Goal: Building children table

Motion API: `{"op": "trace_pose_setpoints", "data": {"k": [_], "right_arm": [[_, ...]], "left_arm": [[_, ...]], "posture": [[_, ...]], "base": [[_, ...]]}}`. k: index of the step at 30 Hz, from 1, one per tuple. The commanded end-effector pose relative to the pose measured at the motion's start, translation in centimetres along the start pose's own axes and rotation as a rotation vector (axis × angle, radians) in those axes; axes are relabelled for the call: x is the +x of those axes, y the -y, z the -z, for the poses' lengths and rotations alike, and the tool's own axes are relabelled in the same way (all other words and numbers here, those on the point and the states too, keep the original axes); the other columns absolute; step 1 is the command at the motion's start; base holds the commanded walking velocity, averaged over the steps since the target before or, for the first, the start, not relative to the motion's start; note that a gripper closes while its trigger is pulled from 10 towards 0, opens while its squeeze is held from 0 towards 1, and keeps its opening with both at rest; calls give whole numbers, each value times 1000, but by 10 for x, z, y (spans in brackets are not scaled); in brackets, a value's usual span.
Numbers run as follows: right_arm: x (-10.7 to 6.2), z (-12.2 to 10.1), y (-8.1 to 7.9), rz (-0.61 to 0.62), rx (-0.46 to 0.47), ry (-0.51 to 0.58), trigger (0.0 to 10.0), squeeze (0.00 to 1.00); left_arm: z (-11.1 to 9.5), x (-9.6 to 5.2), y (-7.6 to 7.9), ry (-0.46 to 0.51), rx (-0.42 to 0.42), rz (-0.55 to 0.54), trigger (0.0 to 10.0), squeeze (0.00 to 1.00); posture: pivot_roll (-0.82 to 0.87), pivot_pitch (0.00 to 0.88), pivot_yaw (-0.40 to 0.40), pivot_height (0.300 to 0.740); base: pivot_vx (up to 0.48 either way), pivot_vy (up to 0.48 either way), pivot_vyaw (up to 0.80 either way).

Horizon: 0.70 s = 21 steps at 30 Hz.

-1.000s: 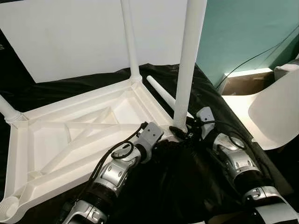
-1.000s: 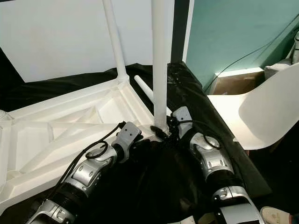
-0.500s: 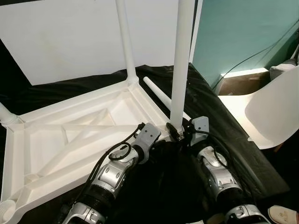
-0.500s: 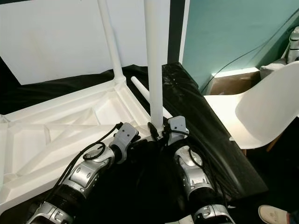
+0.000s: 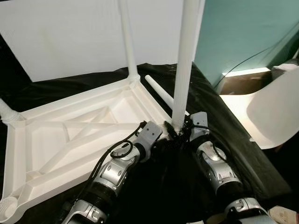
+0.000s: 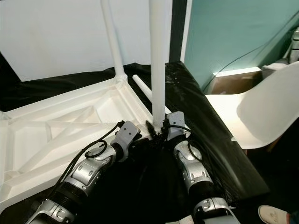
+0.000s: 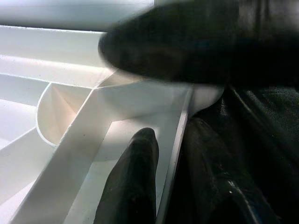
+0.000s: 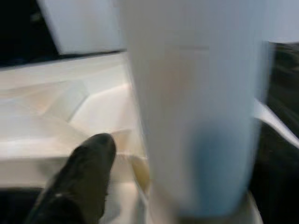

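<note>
The table top (image 5: 70,135) lies upside down on a black sheet (image 5: 210,107), its ribbed underside up; one leg (image 5: 128,42) stands upright in its far corner socket, another leg (image 5: 184,70) stands upright at the near corner closest to the robot, and a loose leg (image 5: 159,91) lies on the sheet just beside the table top's edge. The right gripper (image 5: 180,133) is open around the base of the near-corner leg; the left gripper (image 5: 159,140) is at that same corner of the table top, one finger (image 7: 133,177) inside the rim, and whether it grips anything I cannot tell; a white chair (image 5: 266,112) stands well apart from the table top.
</note>
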State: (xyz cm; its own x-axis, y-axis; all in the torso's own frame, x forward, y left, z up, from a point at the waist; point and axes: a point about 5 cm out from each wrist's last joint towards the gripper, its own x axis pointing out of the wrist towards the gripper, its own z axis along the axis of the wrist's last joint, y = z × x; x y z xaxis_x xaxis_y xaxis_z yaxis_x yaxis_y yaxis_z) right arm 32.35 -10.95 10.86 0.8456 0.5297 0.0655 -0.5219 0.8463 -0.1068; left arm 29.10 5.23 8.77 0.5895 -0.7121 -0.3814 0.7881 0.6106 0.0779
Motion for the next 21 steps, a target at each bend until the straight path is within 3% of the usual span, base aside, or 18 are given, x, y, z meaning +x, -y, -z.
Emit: {"op": "trace_pose_setpoints", "data": {"k": [1, 7, 8, 9, 10, 14, 15, 17, 18, 21], "right_arm": [[1, 1, 1, -78, -13, -16, 10000, 0], [2, -5, 15, -269, -77, -82, 10000, 0], [2, -5, 16, -296, -77, -96, 8863, 0], [2, -5, 19, -319, -36, -124, 8863, 0], [2, -6, 23, -339, 1, -152, 5451, 0], [0, -9, 30, -371, 30, -178, 5882, 0], [-1, -9, 33, -371, 24, -179, 1922, 0], [-1, -9, 33, -371, 24, -179, 1922, 0], [-2, -9, 34, -369, 25, -180, 118, 0], [-4, -5, 28, -394, 39, -184, 0, 0]], "left_arm": [[42, -1, 18, -164, -72, 122, 10000, 0], [40, 0, 16, -161, -68, 121, 10000, 0], [40, 0, 16, -160, -68, 120, 10000, 0], [39, 0, 16, -158, -68, 117, 10000, 0], [39, 0, 15, -157, -69, 115, 10000, 0], [40, 0, 14, -156, -74, 104, 10000, 0], [40, -1, 14, -156, -77, 100, 10000, 0], [40, -1, 14, -156, -77, 100, 10000, 0], [41, -1, 15, -156, -79, 98, 10000, 0], [41, -1, 16, -157, -82, 97, 10000, 0]], "posture": [[42, 0, 14, 740], [49, 0, 11, 740], [49, 0, 11, 740], [49, 0, 11, 740], [49, 0, 11, 740], [58, 0, -1, 740], [61, 0, -2, 740], [61, 0, -2, 740], [61, 0, -4, 740], [61, 0, -4, 740]], "base": [[0, 0, 0], [0, 0, 0], [0, 0, 0], [0, 0, 0], [0, 0, 0], [0, 0, 0], [0, 0, 0], [0, 0, 0], [0, 0, 0], [0, 0, 0]]}}
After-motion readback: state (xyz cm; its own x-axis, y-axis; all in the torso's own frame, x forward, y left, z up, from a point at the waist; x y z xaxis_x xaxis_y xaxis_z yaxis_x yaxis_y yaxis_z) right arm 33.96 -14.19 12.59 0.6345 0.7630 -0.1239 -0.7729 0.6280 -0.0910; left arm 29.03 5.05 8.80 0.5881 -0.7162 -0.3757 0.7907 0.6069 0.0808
